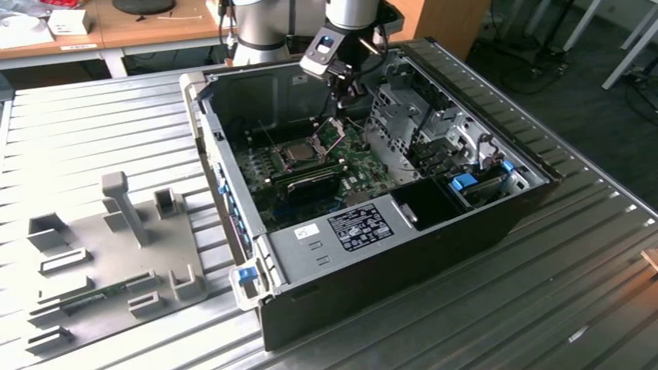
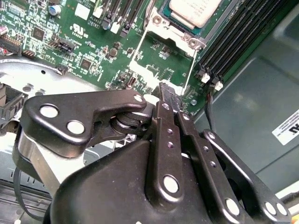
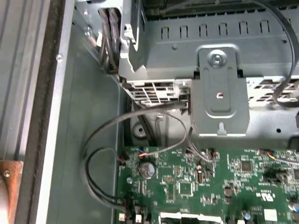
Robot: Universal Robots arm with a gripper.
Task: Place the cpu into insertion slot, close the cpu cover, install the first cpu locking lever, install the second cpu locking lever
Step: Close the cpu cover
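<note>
Claw pinched narrow on the raised cover; a slip might slam it onto the chip.

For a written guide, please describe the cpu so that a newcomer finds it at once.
Inside the open computer case, find the green circuit board. Near its middle the cpu lies in the square insertion slot. It is the only flat, dull silver square there; the cpu cover beside it is a tilted-up hollow frame.
</note>
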